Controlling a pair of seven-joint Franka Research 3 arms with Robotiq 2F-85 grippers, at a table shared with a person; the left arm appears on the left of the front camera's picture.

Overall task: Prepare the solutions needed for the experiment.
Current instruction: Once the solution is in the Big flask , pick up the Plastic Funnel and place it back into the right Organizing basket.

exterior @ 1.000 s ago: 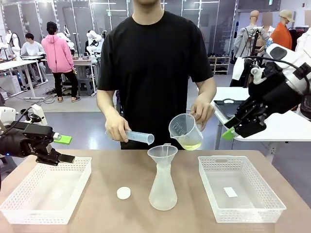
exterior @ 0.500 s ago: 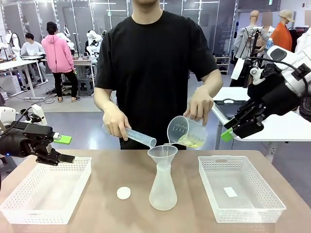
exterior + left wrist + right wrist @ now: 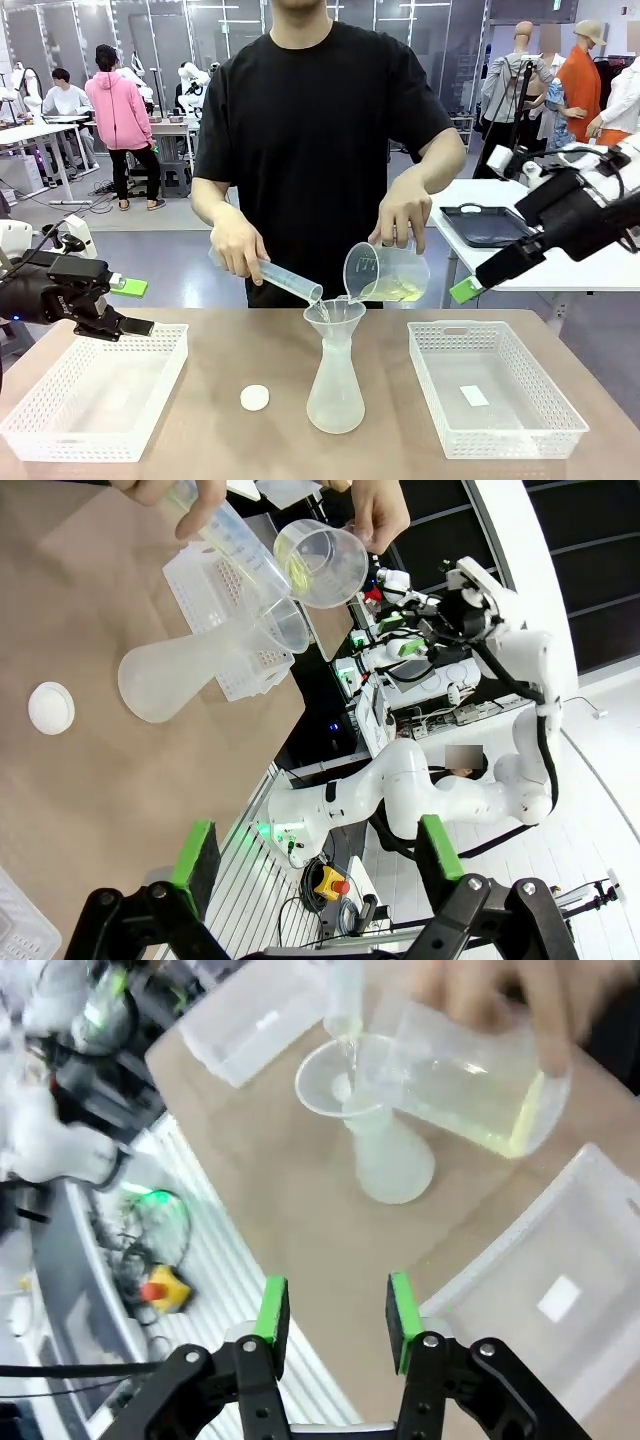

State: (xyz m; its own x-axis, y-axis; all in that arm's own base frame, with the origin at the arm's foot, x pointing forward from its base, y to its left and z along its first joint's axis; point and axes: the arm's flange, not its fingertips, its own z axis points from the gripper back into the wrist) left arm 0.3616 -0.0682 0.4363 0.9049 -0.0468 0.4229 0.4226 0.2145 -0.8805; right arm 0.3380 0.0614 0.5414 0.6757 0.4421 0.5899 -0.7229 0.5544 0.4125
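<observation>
On the counter [image 3: 225, 350], a conical flask [image 3: 335, 395] carries a funnel [image 3: 334, 314]. The left pincer [image 3: 132, 307] is spread wide, empty, above the left basket [image 3: 90, 440]. The right pincer [image 3: 336, 1315] is half spread, empty. Beyond, a person's hand [image 3: 405, 215] tilts a beaker [image 3: 385, 270] of pale yellow solutions [image 3: 398, 291] over the funnel.
</observation>
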